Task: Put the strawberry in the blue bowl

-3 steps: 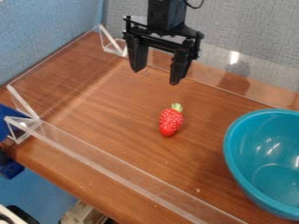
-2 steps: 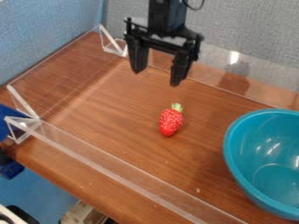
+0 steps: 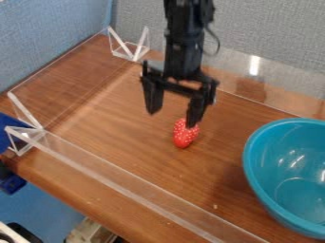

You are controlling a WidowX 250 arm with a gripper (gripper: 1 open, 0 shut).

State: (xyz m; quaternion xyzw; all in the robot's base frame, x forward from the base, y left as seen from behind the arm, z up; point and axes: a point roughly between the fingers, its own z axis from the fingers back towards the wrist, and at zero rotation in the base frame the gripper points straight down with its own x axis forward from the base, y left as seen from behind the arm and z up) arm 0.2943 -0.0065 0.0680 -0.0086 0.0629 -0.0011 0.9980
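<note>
A small red strawberry (image 3: pixel 185 134) with a green top lies on the wooden table, near the middle. My gripper (image 3: pixel 176 104) hangs straight down just above and behind it, open, with one black finger (image 3: pixel 152 100) to the left and the other (image 3: pixel 199 108) over the berry's top right. Nothing is between the fingers. The large teal-blue bowl (image 3: pixel 290 174) sits at the right edge of the view, a short way right of the strawberry, with nothing inside.
Low clear plastic walls (image 3: pixel 114 195) fence the wooden table (image 3: pixel 102 119) on the front, left and back. A blue panel stands behind at the back left.
The gripper has come down and forward from the back wall to just above the strawberry, still open. Strawberry and bowl have not moved.
</note>
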